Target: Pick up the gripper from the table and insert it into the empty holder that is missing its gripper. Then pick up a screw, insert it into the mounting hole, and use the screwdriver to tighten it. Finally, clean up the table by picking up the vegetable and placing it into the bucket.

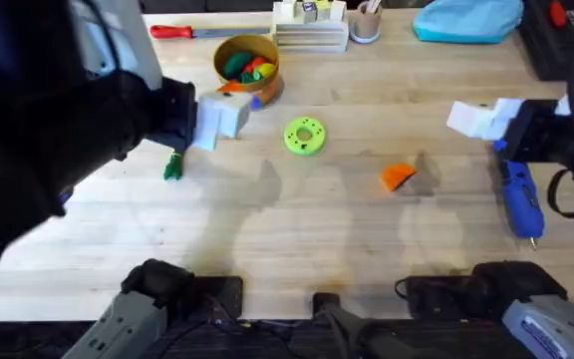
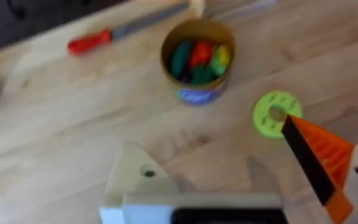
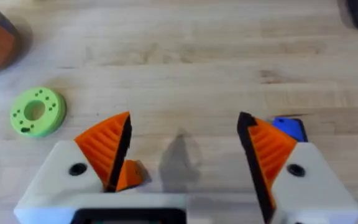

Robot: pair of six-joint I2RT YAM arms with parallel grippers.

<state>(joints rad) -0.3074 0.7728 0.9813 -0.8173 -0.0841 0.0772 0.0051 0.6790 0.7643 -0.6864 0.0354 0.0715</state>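
The loose orange gripper [image 1: 398, 178] lies on the table right of centre, and it also peeks from behind one finger [image 3: 129, 175] in the right wrist view. My right gripper [image 1: 471, 118] [image 3: 182, 124] hovers open beside it, both fingers bearing orange wedges. My left gripper [image 1: 219, 118] [image 2: 210, 140] is open near the bucket [image 1: 247, 65] [image 2: 197, 59]. One of its fingers is the bare cream holder [image 2: 138, 180] with a mounting hole [image 2: 148, 172]. The blue screwdriver [image 1: 521, 197] [image 3: 289, 127] lies at the right. The dark-green vegetable [image 1: 173, 167] lies left of centre. The screw is in the lime-green disc.
A lime-green disc with holes [image 1: 304, 137] [image 2: 275, 114] [image 3: 37, 111] sits mid-table. The bucket holds several toy vegetables. A red-handled file [image 1: 182, 32] [image 2: 92, 42], a stack of boxes [image 1: 310, 28], a pen cup [image 1: 366, 22] and a blue cloth [image 1: 468, 20] line the far edge.
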